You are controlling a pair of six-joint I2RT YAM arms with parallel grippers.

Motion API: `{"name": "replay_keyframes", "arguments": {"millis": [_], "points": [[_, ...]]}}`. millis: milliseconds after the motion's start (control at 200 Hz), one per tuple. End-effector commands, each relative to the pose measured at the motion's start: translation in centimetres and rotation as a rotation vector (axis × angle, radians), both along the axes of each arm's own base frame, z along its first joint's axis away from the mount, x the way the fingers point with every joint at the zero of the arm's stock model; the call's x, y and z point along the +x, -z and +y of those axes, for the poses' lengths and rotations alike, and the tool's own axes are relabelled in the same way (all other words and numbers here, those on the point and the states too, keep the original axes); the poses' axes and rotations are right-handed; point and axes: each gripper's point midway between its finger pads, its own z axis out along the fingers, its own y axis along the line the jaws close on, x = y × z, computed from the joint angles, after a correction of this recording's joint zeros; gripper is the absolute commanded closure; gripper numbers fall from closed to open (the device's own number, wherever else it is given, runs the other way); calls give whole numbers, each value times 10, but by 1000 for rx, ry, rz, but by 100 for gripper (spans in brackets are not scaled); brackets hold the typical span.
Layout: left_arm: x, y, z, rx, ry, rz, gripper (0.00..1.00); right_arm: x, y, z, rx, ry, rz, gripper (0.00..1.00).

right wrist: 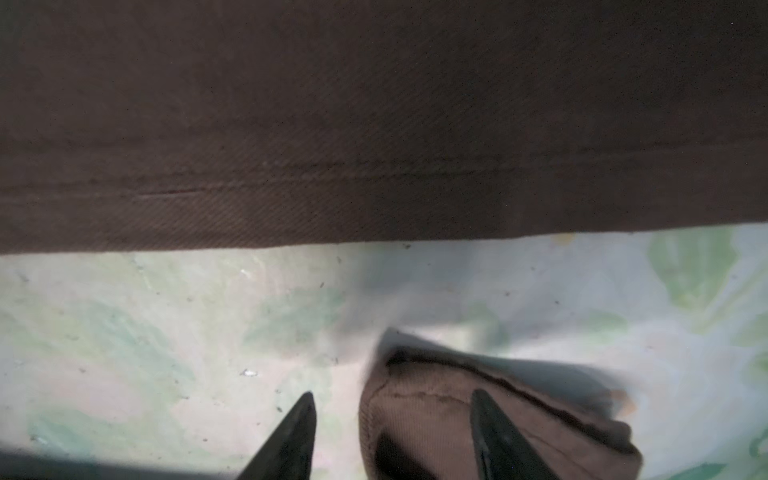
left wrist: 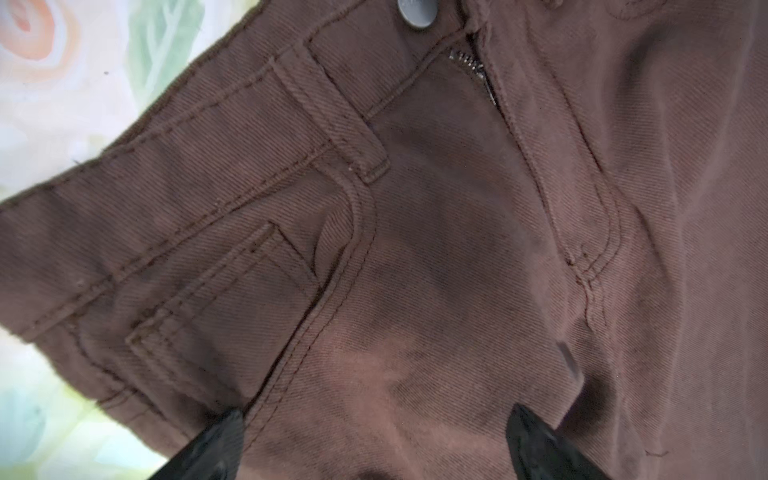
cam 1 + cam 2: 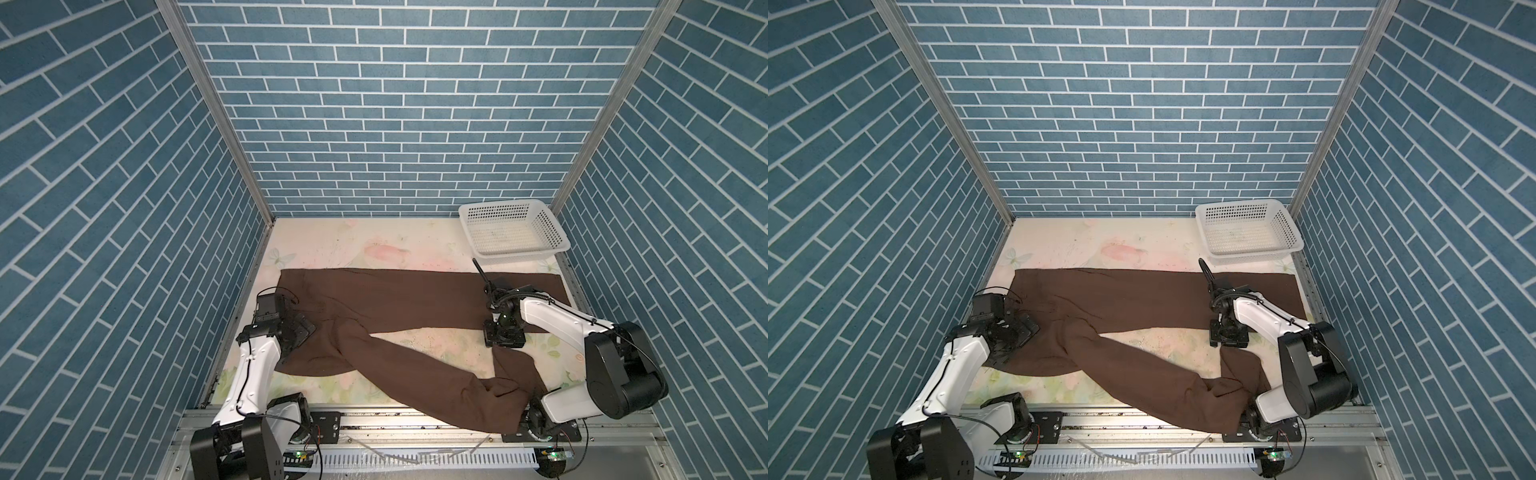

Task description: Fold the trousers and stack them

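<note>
left pincer (image 2: 377, 409) and right pincer (image 1: 392, 394) are open, holding nothing, so the soft dark brown trousers (image 3: 395, 299) may flop crumpled at the leg end.

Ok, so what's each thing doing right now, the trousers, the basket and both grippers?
trousers, unfolded, flat on the table, legs spread apart, one leg end over the near edge.
white basket, upright, looks empty.
left gripper, open, over the waist end.
right gripper, open, not pinching the leg hem under it.
</note>
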Motion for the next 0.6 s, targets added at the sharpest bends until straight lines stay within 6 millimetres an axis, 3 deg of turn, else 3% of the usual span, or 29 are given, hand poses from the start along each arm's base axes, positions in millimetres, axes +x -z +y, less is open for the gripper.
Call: {"name": "replay_keyframes", "arguments": {"millis": [0, 65, 115, 210, 300, 395, 595], "points": [[1, 0, 4, 16, 2, 0, 1, -10, 15, 0, -18, 20, 43, 41], [-1, 2, 3, 12, 1, 8, 1, -11, 20, -3, -44, 20, 53, 44], [-1, 3, 3, 8, 0, 10, 1, -11, 22, -4, -50, 21, 54, 54], [-2, 4, 5, 14, -2, 12, 1, -7, 20, -5, -56, 25, 36, 100], [-2, 4, 4, 11, -3, 16, 1, 3, 5, -13, -94, 28, -18, 100], [-2, 5, 8, 30, -7, 16, 1, 21, -26, -26, -114, 55, -109, 100], [-10, 20, 12, 50, -12, 54, 1, 53, -108, -87, -84, 283, -347, 100]]}}
